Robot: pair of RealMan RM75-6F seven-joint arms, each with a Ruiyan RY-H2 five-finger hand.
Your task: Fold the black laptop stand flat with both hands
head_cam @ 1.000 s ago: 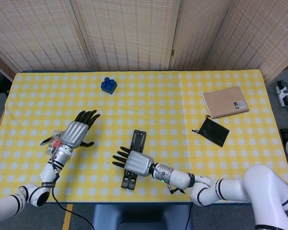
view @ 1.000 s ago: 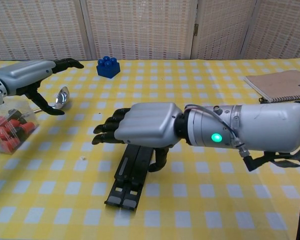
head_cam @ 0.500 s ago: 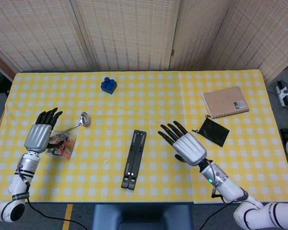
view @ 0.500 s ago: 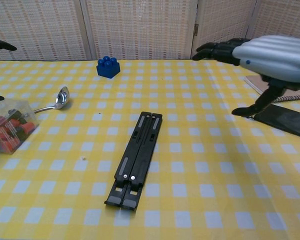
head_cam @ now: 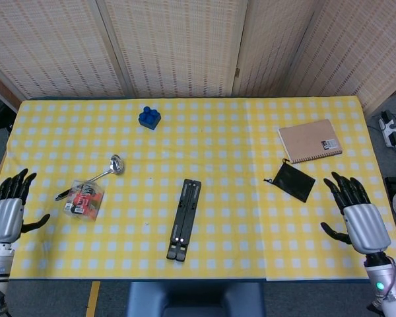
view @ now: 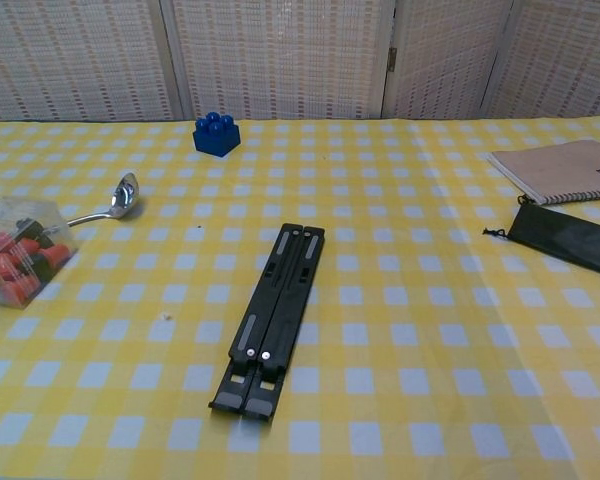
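At the far left edge of the yellow checked tablecloth (head_cam: 204, 125), the left hand (head_cam: 5, 214) hovers with fingers spread, holding nothing. Next comes a clear plastic bag (head_cam: 83, 198) holding small red and black pieces; what they are cannot be told. A metal spoon (head_cam: 96, 176) lies just beside it, bowl toward the far side. A blue toy brick (head_cam: 149, 117) sits near the far edge. The black laptop stand (head_cam: 185, 218) lies folded flat near the table's middle, apart from both hands. Further right lie a black pouch (head_cam: 292, 181) and a tan spiral notebook (head_cam: 310, 140). At the right edge the right hand (head_cam: 360, 216) is spread and empty.
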